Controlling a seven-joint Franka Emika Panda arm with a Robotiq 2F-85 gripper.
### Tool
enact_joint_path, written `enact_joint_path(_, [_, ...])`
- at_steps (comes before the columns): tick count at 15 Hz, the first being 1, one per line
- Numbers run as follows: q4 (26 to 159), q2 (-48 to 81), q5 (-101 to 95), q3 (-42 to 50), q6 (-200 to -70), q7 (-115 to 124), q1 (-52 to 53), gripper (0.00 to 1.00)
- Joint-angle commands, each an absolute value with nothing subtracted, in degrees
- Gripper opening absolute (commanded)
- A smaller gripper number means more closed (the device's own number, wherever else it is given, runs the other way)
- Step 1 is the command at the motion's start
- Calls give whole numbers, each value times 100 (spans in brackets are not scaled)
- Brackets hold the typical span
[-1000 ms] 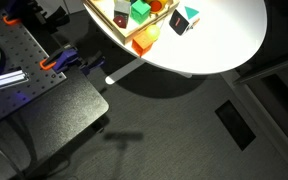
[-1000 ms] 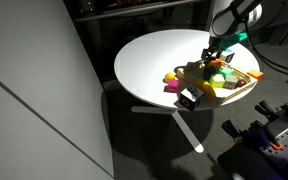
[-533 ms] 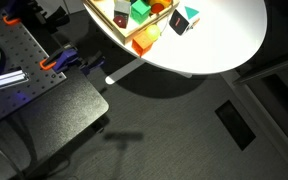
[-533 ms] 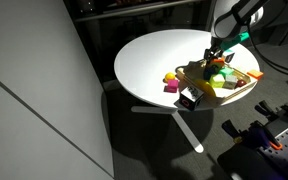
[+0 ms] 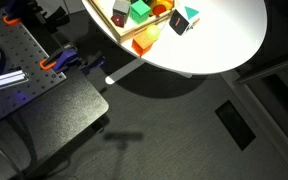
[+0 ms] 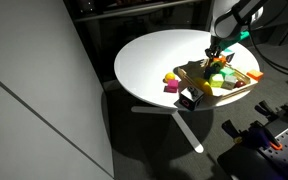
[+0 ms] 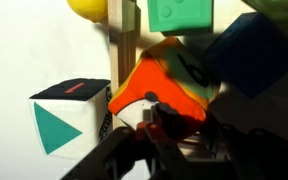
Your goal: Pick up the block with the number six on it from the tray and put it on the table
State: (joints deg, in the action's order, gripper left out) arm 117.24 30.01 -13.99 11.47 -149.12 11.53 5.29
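Orange-red block with the number six sits tilted and clamped between the dark fingers of the gripper. In the wrist view it overlaps the wooden wall of the tray; its digit is readable. Just beside it, outside the tray, a teal, black and white cube rests on the white table. Farther back, a green cube lies inside the tray. In an exterior view the gripper hangs over the tray, near the table edge.
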Motion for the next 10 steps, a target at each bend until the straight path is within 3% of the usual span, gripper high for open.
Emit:
enact_joint_path(1, [11674, 2848, -1425, 1157, -14665, 1332, 534, 10])
enact_joint_path(4, [11678, 2686, -1408, 1137, -14459, 1340, 513, 0])
enact_joint_path(10, [11634, 2337, -1366, 1071, -13935, 1327, 398, 3])
